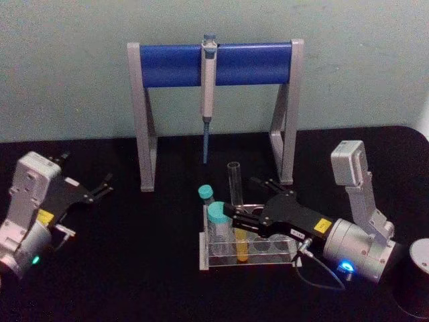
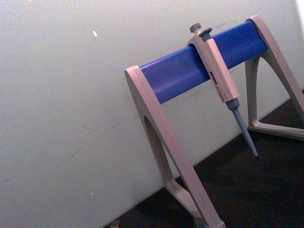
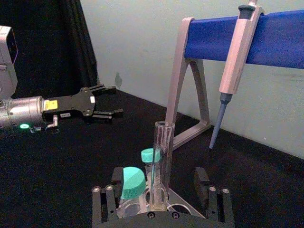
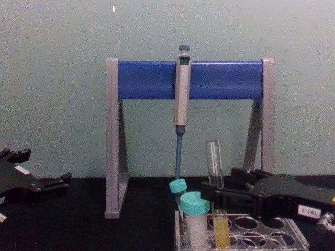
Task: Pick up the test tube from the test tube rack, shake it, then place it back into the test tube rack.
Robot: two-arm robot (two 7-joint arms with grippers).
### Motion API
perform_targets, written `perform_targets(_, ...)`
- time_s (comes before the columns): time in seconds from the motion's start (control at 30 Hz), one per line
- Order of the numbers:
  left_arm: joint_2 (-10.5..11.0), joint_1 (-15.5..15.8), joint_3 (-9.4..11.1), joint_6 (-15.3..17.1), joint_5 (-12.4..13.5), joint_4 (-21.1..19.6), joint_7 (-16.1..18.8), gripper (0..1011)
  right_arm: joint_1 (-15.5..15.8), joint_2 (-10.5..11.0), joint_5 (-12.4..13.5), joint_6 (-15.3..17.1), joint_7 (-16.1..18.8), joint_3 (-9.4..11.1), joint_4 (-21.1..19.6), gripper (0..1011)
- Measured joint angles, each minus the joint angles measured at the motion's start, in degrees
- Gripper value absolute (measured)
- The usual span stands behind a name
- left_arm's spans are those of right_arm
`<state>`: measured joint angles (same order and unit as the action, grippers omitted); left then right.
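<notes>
The test tube stands upright in the test tube rack at the table's middle, with yellow liquid in its lower part. My right gripper is open and reaches in from the right. One finger sits on each side of the tube's middle, without squeezing it. My left gripper rests open and empty at the far left of the table.
Two teal-capped vials stand in the rack's left end, close beside the tube. Behind the rack a grey-legged stand with a blue crossbar holds a hanging grey pipette. A dark cylinder sits at the right edge.
</notes>
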<state>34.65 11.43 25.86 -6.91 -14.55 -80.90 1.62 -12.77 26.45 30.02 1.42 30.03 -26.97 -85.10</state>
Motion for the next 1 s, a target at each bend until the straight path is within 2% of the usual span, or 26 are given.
perform_targets(0.1,0.0,0.0,0.0,0.0,0.0,0.0,0.0,1001,0.0,0.0,0.0,0.0,0.0,0.0,0.0,1000)
perform_targets(0.53,0.0,0.0,0.0,0.0,0.0,0.0,0.0,1001,0.0,0.0,0.1,-0.1,0.0,0.0,0.0,1000)
perform_targets(0.73,0.0,0.0,0.0,0.0,0.0,0.0,0.0,1001,0.3,0.3,0.3,-1.1,0.3,0.6,-1.4,1000)
perform_targets(0.83,0.0,0.0,0.0,0.0,0.0,0.0,0.0,1001,0.9,0.5,0.3,-2.7,0.1,1.4,-3.0,1000)
perform_targets(1.0,0.0,0.0,0.0,0.0,0.0,0.0,0.0,1001,2.8,0.3,-0.6,-8.0,-1.6,3.8,-5.9,1000)
